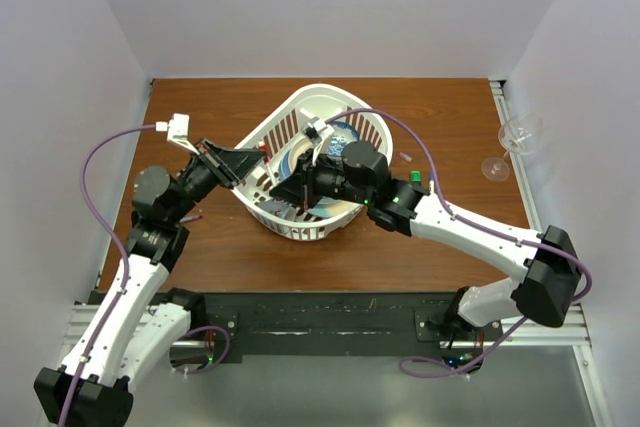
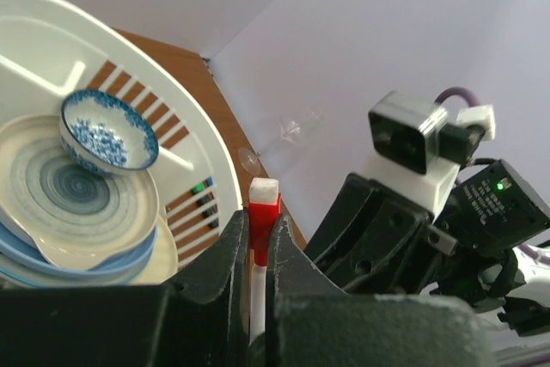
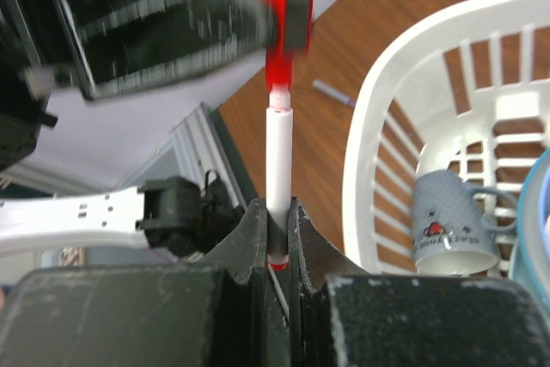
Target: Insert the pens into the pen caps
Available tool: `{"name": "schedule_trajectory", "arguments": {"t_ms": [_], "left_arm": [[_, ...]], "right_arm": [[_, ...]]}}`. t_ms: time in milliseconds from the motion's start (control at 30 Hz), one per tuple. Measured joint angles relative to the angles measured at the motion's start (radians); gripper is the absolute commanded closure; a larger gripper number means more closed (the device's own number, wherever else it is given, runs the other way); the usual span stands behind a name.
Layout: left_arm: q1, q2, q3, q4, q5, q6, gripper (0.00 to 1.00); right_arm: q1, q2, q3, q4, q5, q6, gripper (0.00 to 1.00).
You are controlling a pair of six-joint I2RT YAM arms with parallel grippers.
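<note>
Right gripper fingers [image 3: 249, 238] fill the foreground of the right wrist view. They are clamped on the lower end of a white-barrelled pen [image 3: 278, 161], which stands upright between them. The pen's tip points at a red cap [image 3: 284, 32] directly above it. The tip meets the mouth of the cap; whether it has entered cannot be told.

The left wrist view shows the opposite side. The left gripper [image 2: 258, 229] is pinched tight on the same red cap, whose white end projects past the fingertips.

Only the top external view locates the pair: both grippers meet over the near-left rim of the white basket [image 1: 262, 137].

Basket contents differ by view:
- Left wrist view: a blue-patterned bowl [image 2: 107, 131] resting on stacked plates [image 2: 77, 204].
- Right wrist view: a grey mug [image 3: 451, 221] on its side.

On the table [image 1: 200, 107], a small green piece [image 1: 414, 176] sits just beside the right forearm, and a thin pale pen [image 1: 405, 157] lies near it. A wine glass [image 1: 515, 142] is near the right edge.
</note>
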Motion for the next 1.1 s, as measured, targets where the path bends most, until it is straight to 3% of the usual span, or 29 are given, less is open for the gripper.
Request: {"name": "schedule_trajectory", "arguments": {"t_ms": [400, 633, 1100], "left_arm": [[-0.003, -0.014, 0.001, -0.038, 0.019, -0.033, 1.0], [-0.016, -0.043, -0.049, -0.021, -0.063, -0.058, 1.0], [-0.034, -0.039, -0.161, 0.068, -0.251, -0.06, 1.0]], "right_arm": [[0.008, -0.02, 0.007, -0.027, 0.035, -0.008, 1.0], [0.012, 0.028, 0.06, -0.067, 0.057, -0.024, 1.0], [0.006, 0.227, 0.341, -0.354, 0.112, -0.198, 1.0]]}}
